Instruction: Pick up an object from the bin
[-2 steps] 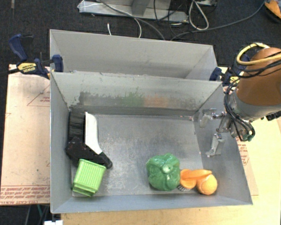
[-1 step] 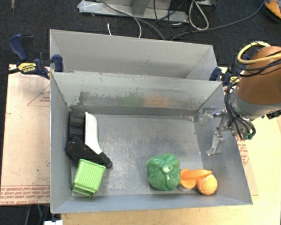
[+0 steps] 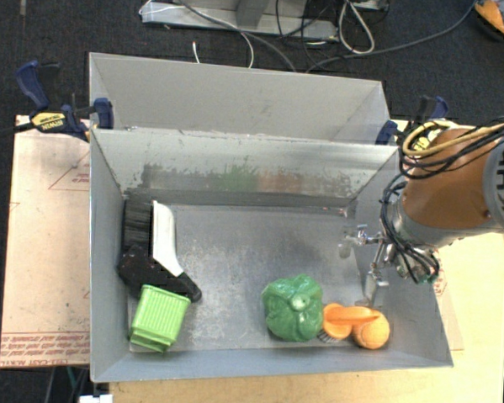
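Note:
My gripper (image 3: 363, 263) hangs low at the bin's right side, under the arm's orange cover. It stands open with nothing between its fingers. Just in front of it, by the front right corner, lies an orange plastic piece (image 3: 358, 324) with a round end. It is below the nearer fingertip (image 3: 374, 285) and apart from it. A lumpy green soft toy (image 3: 292, 308) lies touching the orange piece on its left.
At the bin's left side a black brush with a white handle (image 3: 152, 243) lies along the wall. A light green ribbed block (image 3: 159, 318) sits at its front end. Bare bin floor stretches across the middle and back.

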Tool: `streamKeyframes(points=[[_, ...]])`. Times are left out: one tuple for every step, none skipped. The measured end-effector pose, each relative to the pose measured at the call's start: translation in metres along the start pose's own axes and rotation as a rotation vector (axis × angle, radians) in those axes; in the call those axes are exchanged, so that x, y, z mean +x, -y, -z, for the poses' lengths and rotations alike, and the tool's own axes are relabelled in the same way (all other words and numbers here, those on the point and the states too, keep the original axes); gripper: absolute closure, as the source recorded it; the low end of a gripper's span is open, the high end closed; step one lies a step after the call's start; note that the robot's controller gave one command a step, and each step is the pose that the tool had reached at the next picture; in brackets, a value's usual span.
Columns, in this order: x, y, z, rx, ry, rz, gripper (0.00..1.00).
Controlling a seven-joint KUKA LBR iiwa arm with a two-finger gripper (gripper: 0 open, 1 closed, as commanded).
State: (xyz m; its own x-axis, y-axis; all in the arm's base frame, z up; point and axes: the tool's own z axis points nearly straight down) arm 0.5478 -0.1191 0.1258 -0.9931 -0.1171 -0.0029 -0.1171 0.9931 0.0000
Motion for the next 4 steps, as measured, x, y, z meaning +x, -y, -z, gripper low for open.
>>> streamKeyframes(points=[[0.066,-0.04,0.004,-0.003,-0.005,0.177,0.0],[0.033,-0.001,0.008,0.003,0.009,0.015,0.0],[0.044,-0.01,-0.042,-0.01,0.001,0.105,0.0],[0.05,-0.021,-0.056,0.003,0.014,0.024,1.0]])
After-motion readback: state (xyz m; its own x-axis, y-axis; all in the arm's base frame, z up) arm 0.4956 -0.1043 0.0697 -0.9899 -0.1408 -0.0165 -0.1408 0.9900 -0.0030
